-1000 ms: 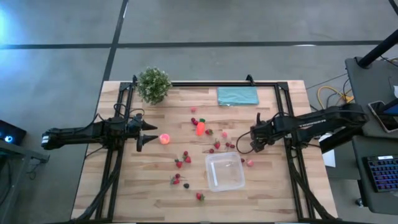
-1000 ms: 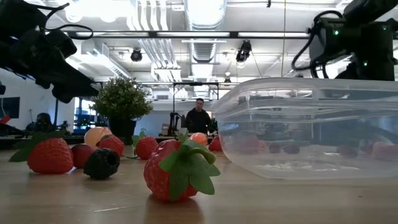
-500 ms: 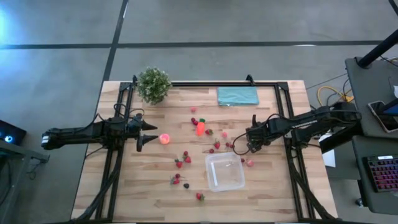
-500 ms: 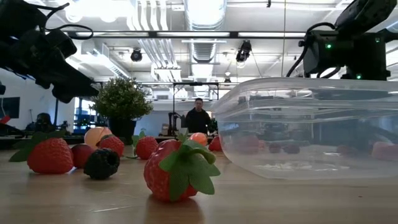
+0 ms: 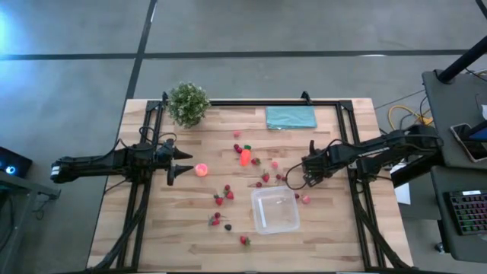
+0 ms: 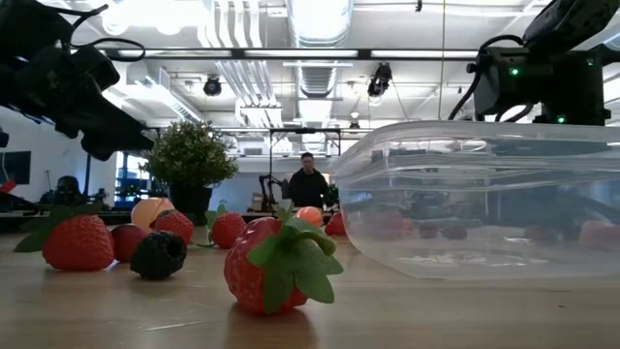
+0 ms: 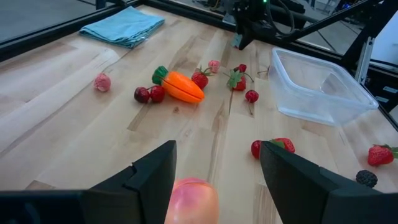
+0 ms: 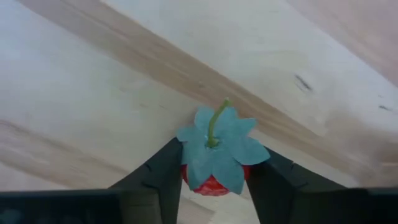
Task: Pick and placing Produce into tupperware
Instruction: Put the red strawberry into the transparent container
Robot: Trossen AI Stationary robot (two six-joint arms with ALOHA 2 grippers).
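Small toy produce lies scattered over the wooden table: red strawberries, an orange carrot and a pink-orange ball. The clear tupperware stands near the front, right of the middle. Just behind it, my right gripper is shut on one strawberry. At the table's left, my left gripper stands open. The ball lies just ahead of its fingertips and no contact shows. My right gripper pinches the strawberry's red body between its two fingers, one on each side, below the leafy cap. The fingers come from above, pointing down at the table. The strawberry sits with its stem pointing away from the fingers, low over the wood.
A potted green plant stands at the far left and a teal cloth lies at the far right. Black frame rails run along both sides. In the low view, strawberries and a blackberry lie near the front edge.
My right gripper has lowered a little and closed on the strawberry behind the tupperware. My left arm and the other produce have kept still.
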